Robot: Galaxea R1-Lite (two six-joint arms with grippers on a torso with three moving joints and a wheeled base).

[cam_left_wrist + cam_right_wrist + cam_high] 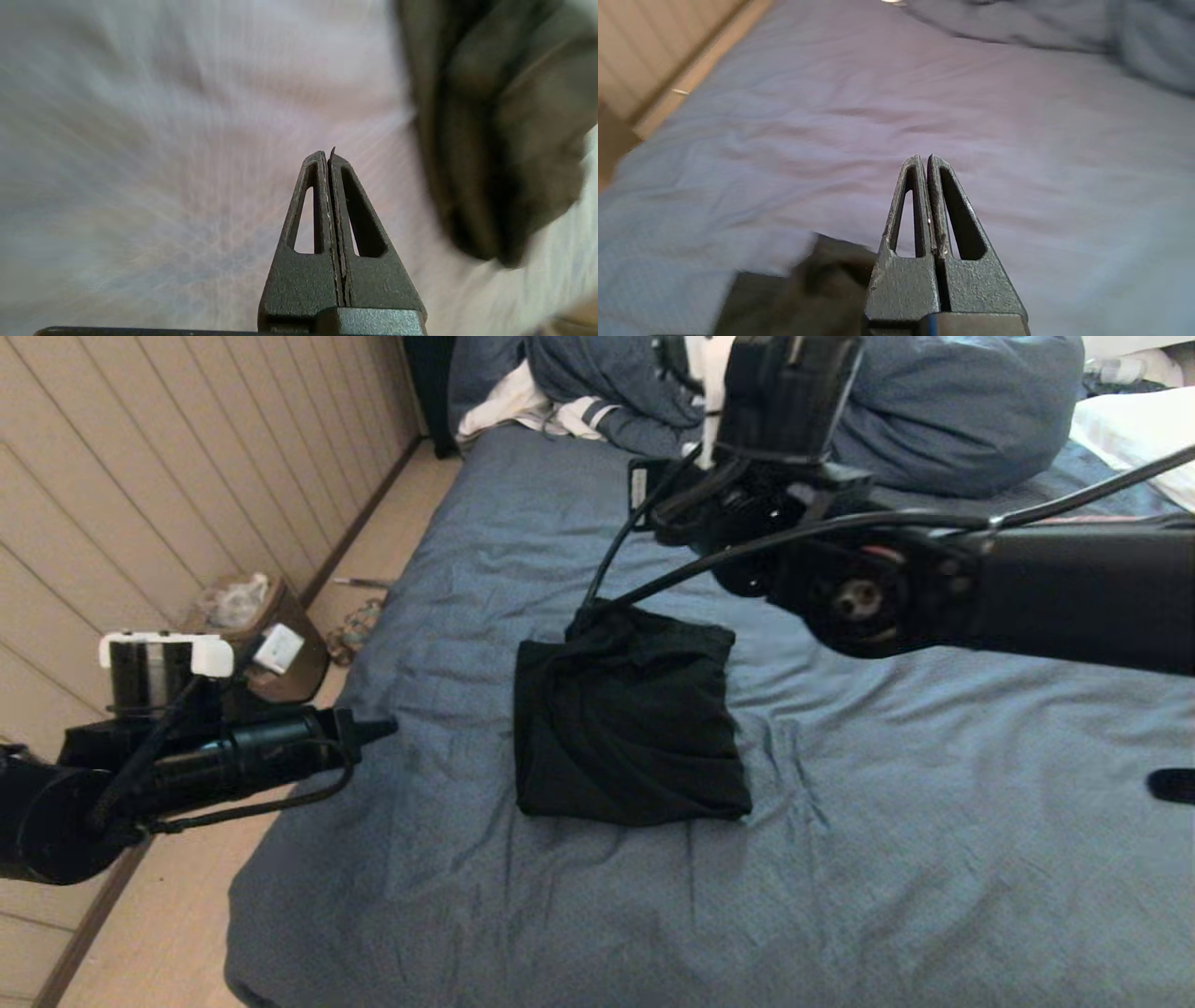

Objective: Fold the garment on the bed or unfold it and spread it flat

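While duvet [934,420] bunches beyond, garment [627,719] seemingly lies unobstructed.

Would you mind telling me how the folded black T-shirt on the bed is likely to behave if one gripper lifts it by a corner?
The black T-shirt would probably flop and unfold, since it lies as a soft, creased bundle with loose layers. It looks light, barely denting the bed. Pushed, it would likely bunch rather than slide, as the sheet is wrinkled cloth too.

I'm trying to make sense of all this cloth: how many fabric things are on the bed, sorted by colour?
Black: 1, folded black T-shirt
Blue-grey: 1, bunched blue-grey duvet
White: 2, white striped cloth; white pillow
Total: 4
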